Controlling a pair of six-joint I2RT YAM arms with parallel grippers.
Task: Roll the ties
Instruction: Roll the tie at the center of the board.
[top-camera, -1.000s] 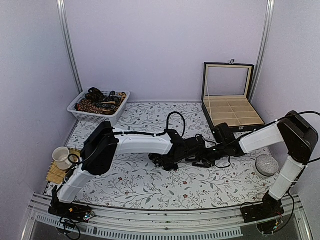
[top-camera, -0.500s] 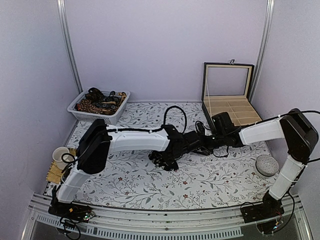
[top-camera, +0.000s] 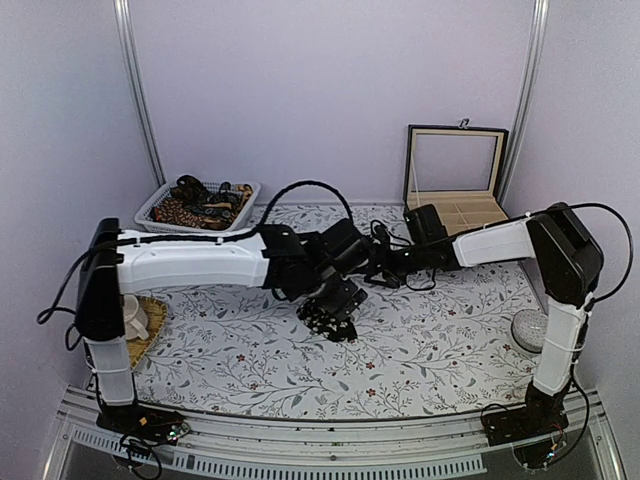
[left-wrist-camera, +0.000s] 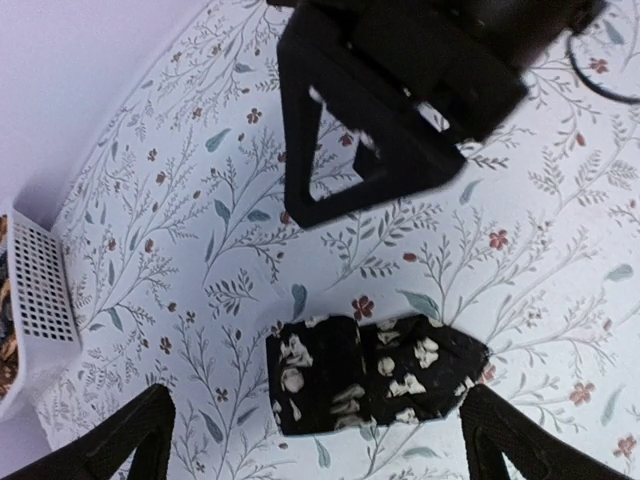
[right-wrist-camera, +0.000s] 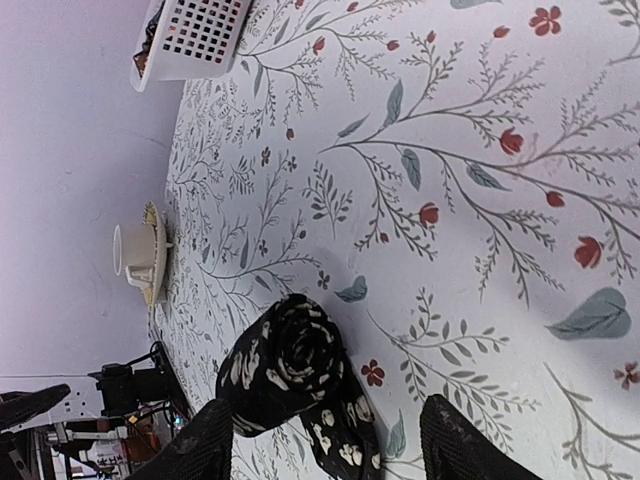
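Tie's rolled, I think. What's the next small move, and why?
Probably lower the right gripper onto the rolled tie and close: it lies free on the cloth, in line with those open jaws, the left gripper is wide open above it, and the box stands open.

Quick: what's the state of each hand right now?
Left hand: open, holding nothing; the rolled tie lies free on the table.
Right hand: open, holding nothing.
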